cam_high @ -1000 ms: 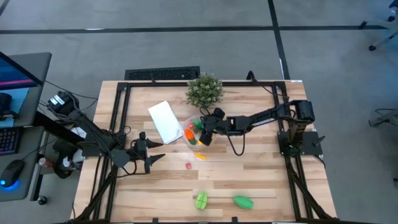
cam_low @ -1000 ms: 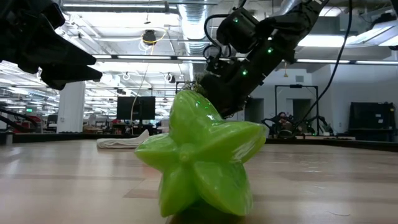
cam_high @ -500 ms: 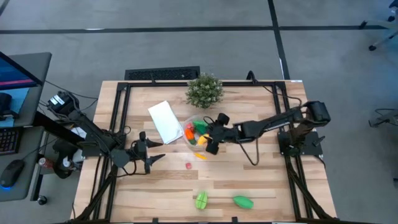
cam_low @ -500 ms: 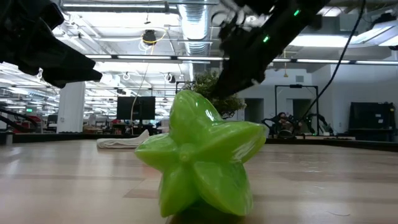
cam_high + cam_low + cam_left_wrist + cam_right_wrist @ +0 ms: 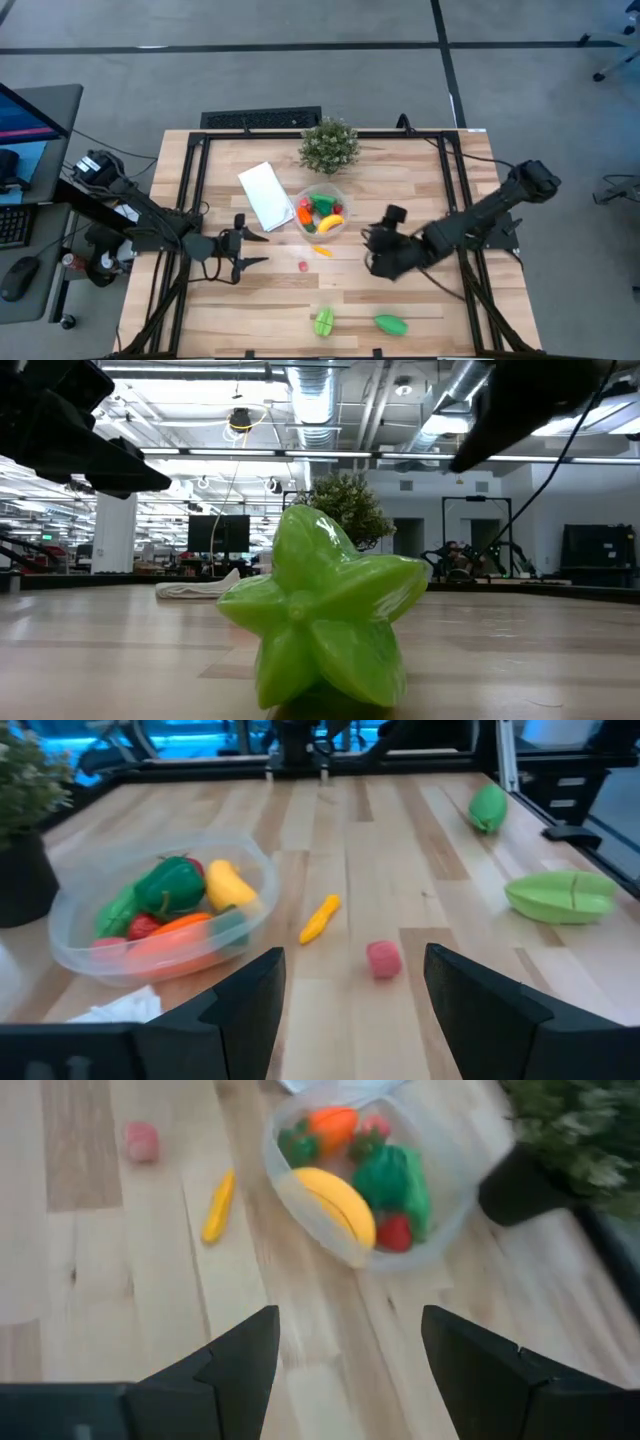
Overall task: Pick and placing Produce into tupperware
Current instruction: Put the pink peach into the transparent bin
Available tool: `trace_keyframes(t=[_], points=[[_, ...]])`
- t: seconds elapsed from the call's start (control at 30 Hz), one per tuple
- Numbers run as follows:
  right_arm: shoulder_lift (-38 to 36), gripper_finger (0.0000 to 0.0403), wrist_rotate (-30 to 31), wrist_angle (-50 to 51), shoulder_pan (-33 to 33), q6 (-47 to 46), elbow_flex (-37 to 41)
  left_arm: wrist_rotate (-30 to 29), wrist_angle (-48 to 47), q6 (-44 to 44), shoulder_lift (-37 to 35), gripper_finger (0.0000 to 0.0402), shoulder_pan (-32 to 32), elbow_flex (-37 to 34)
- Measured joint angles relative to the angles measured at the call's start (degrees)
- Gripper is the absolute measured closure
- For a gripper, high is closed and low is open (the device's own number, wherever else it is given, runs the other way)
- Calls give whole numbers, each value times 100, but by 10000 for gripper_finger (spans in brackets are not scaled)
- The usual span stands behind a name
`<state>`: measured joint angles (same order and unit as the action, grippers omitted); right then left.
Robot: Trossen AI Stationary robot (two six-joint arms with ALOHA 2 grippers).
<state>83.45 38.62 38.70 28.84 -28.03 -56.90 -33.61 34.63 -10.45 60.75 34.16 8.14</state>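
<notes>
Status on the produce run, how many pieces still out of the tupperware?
Done: the tupperware holds a banana, a green pepper and several red and orange pieces. In hand: nothing; the right gripper and left gripper are both open and empty. Left: four pieces on the table, namely yellow piece, pink piece, star-shaped green piece, green oval.

potted plant [image 5: 328, 146] at table's [image 5: 420, 195] far edge, white cloth [image 5: 265, 194] nr it

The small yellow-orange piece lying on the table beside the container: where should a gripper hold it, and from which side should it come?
Grip the yellow-orange piece at its middle, across its narrow width, probably from straight above. It lies flat and slim on the table, apart from the tupperware and the red piece. The left gripper, open, is nearer.
</notes>
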Motion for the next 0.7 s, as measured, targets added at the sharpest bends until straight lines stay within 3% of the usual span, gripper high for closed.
trace_keyframes(t=[0.3,0.7], points=[[19,163,2037,410,1779,-1833,712,140,717,47,653,170,-31,71],[21,163,3157,404,3257,-4483,1777,145,2074,248,2920,170,-186,739]])
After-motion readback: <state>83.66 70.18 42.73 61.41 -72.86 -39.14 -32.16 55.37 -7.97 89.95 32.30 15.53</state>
